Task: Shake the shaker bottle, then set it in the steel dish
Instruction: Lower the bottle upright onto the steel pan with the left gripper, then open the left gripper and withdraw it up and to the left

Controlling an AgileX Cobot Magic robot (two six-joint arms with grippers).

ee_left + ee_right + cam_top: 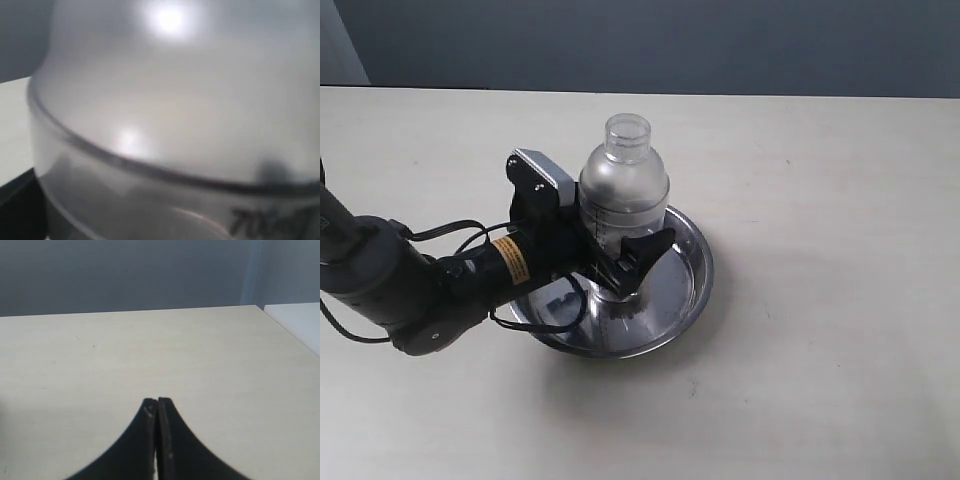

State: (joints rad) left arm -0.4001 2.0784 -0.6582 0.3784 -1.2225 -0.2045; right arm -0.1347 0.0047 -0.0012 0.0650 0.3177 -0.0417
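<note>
as wrist view blurs, left gripper (622, 238) sits open around shaker bottle (623, 185) in steel dish (697, 285)

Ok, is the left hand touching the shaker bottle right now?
Not gripping it. The exterior view shows the left hand open around the shaker bottle.

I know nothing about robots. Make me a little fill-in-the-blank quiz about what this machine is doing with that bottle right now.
1. The shaker bottle stands ___ (upright or tipped over) in the steel dish.
2. The left gripper is open around the ___.
3. The right gripper, over the bare table, has its jaws ___ (open or shut).

Missing words: upright; shaker bottle; shut.
</note>
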